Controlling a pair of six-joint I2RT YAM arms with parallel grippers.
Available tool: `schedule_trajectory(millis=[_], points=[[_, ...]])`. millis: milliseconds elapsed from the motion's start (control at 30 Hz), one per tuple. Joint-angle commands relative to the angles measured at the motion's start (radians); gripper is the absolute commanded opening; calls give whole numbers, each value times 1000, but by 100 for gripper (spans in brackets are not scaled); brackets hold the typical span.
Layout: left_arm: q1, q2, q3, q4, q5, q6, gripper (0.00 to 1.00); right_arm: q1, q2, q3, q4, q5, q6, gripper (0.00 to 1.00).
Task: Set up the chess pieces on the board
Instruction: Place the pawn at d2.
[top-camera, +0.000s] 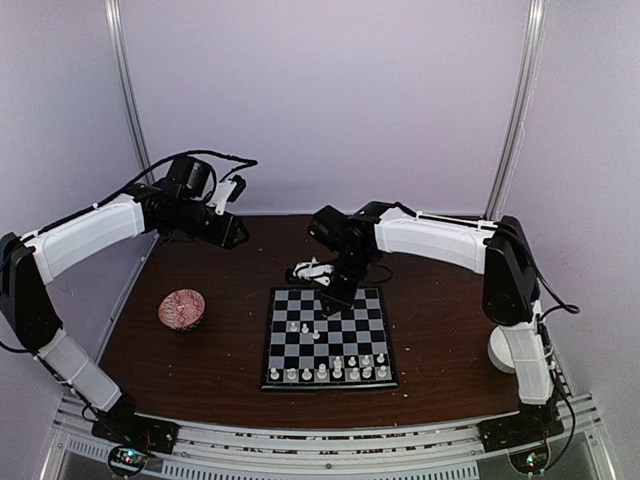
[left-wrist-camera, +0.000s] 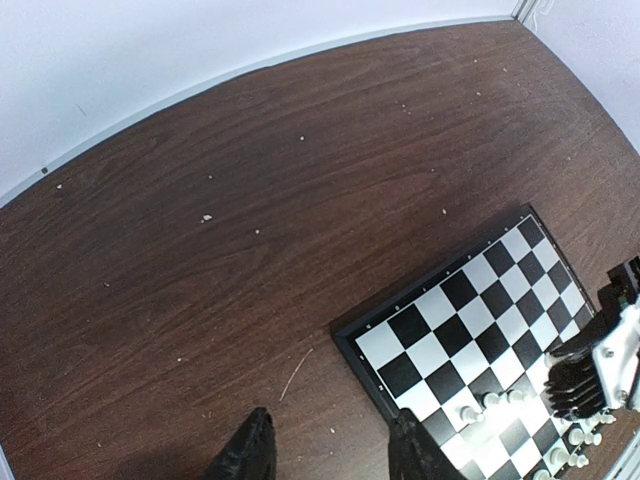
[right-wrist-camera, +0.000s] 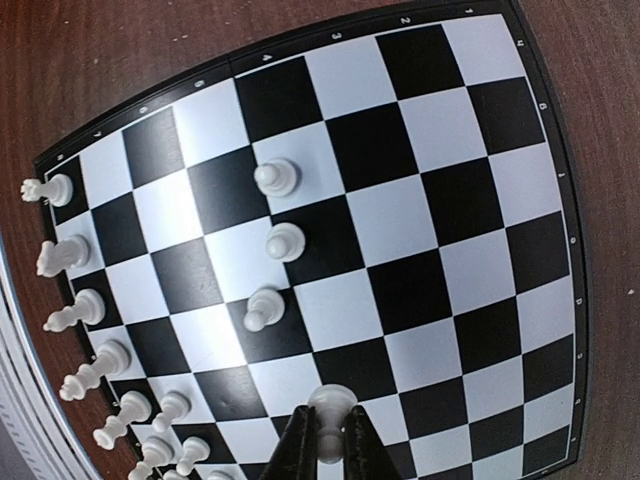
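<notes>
The board (top-camera: 330, 338) lies on the brown table in front of the arms. White chess pieces (top-camera: 326, 372) stand in rows at its near edge, and three pawns (top-camera: 305, 327) stand near its middle. My right gripper (top-camera: 332, 298) hangs over the far part of the board. In the right wrist view the gripper (right-wrist-camera: 328, 425) is shut on a white pawn (right-wrist-camera: 330, 399) above the board (right-wrist-camera: 420, 200). My left gripper (top-camera: 238, 236) is held high at the back left. In its wrist view the gripper (left-wrist-camera: 330, 455) is open and empty, beside the board's corner (left-wrist-camera: 470, 300).
A red patterned bowl (top-camera: 182, 308) sits left of the board. A white round object (top-camera: 499, 350) sits at the right edge behind the right arm. Pale crumbs (left-wrist-camera: 206, 217) dot the table. The back wall is close behind.
</notes>
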Motion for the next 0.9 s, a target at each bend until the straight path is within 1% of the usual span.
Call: schedule_trajectory(millis=[0, 200, 533, 867], points=[[-1, -19, 12, 22, 8, 11, 40, 19, -80, -70, 14, -45, -10, 11], [0, -18, 12, 22, 8, 11, 40, 62, -98, -121, 18, -64, -37, 11], [-2, -20, 12, 22, 6, 11, 39, 127, -68, -140, 7, -66, -58, 11], [-1, -21, 11, 21, 6, 11, 40, 143, -39, -137, -1, -66, -62, 12]])
